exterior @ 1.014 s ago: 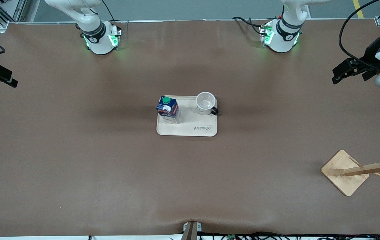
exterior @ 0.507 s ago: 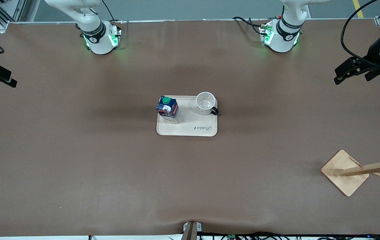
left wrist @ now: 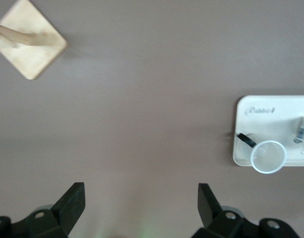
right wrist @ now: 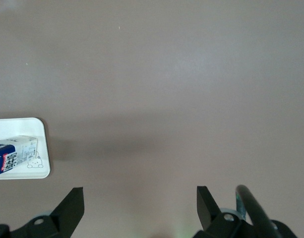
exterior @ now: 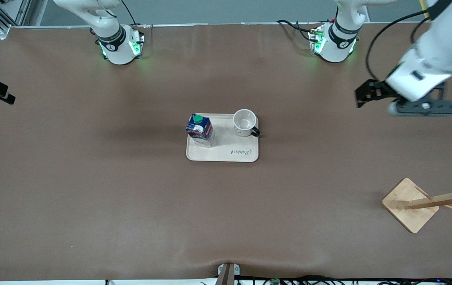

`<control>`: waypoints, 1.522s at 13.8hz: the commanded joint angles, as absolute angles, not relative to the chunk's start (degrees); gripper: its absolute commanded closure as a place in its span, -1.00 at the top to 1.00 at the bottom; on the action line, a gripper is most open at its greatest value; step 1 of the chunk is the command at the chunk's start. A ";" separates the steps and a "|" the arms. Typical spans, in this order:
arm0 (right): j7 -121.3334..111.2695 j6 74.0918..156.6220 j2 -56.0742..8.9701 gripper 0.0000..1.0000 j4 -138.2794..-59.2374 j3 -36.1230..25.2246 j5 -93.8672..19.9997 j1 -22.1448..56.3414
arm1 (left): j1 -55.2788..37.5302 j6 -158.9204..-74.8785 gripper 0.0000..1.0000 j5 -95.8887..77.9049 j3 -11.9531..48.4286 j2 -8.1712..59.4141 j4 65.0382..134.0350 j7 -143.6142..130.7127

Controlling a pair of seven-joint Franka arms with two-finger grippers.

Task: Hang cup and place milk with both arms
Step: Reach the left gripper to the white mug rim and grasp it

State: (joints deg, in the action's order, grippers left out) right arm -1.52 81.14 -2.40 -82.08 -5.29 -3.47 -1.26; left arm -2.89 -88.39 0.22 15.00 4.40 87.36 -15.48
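Brown table (exterior: pixel 91 190), perhaps grey floor (exterior: pixel 226 10)

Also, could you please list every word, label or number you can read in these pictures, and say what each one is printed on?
"Rabbit": script logo on the tray, at its edge nearest the front camera, upside down in the front view; it also shows in the left wrist view.
Milk carton: print on the blue label and the pale side is too small to read.
Cup: no text visible.
Wooden cup rack: no text.
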 commanded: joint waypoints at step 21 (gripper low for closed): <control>-2.02 86.13 -8.00 1.00 -81.74 -4.48 -3.60 -1.32 | -29.09 -137.88 1.00 7.20 18.11 21.96 118.30 -79.17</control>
